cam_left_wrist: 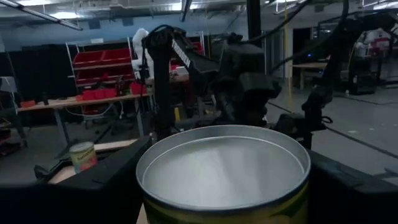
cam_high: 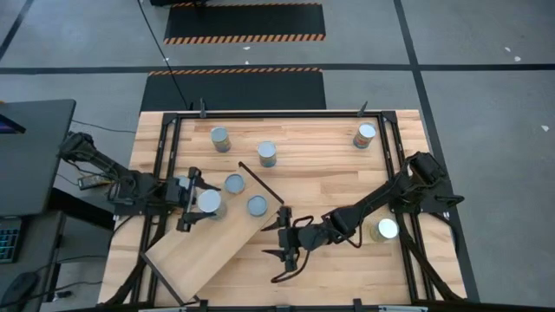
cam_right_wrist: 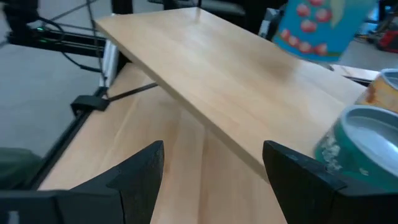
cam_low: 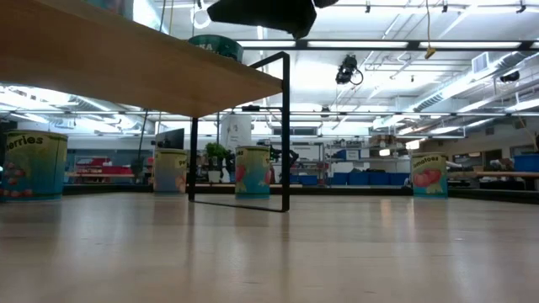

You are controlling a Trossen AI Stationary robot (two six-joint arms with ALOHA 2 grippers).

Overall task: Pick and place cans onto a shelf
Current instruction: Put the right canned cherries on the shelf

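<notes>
A butcher-block tabletop (cam_high: 329,182) of pale wood strips is seen from above, set on a grey floor marked with striped hazard tape; behind it, in the level view, a large workshop with ceiling lights and storage racks is visible. The left gripper (cam_high: 201,202) is positioned at the upper end of the shelf (cam_high: 212,247), its fingers (cam_left_wrist: 93,186) spread wide around a silver-topped can (cam_high: 209,201) that is held between them; in the left wrist view the can's shiny round top fills the space between the two dark fingers. The right gripper (cam_high: 284,236) is placed just beside the shelf's right-hand long edge, its fingers (cam_right_wrist: 140,171) held apart with nothing between them. The shelf, a light plywood board with a thin black frame, is laid diagonally across the lower left of the table. Two more cans (cam_high: 234,183) (cam_high: 257,205) are seen near its upper end, close to the held can. Further cans are spread across the table: two (cam_high: 220,138) (cam_high: 267,153) toward the far side, one (cam_high: 365,135) near the far right corner, and one (cam_high: 386,229) beside the right arm (cam_high: 381,195), near the right edge.
</notes>
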